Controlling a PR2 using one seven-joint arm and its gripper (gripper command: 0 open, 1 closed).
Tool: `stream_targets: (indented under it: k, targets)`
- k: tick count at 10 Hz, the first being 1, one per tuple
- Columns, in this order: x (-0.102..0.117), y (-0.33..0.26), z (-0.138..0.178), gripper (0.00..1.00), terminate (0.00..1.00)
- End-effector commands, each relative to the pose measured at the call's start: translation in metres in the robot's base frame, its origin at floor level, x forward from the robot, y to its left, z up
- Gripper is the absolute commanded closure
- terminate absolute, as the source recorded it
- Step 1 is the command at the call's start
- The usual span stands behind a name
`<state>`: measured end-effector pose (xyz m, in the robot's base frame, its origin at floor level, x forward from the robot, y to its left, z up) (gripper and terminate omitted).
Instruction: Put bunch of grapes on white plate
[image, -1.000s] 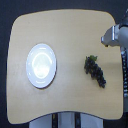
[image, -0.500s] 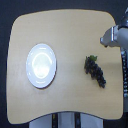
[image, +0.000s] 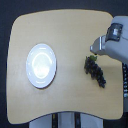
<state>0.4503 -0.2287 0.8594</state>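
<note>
On table (image: 65, 35), bunch of grapes (image: 95, 70) (dark, elongated)

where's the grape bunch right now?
In the exterior view, the bunch of grapes lies on the table toward that view's right, well clear of the white plate, just below the gripper.

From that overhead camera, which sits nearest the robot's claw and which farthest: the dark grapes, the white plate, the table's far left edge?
Measured from the gripper:
1. Dark purple bunch of grapes, just below it.
2. Round glossy white plate, toward the exterior view's left.
3. Wooden table's left edge, beyond the plate.
</note>
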Motion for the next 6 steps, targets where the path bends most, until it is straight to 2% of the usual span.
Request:
stream_targets:
  k: [1, 6]
  targets:
    - [-0.014, 0.040, -0.056, 0.00, 0.00]
    - [-0.026, 0.047, -0.101, 0.00, 0.00]
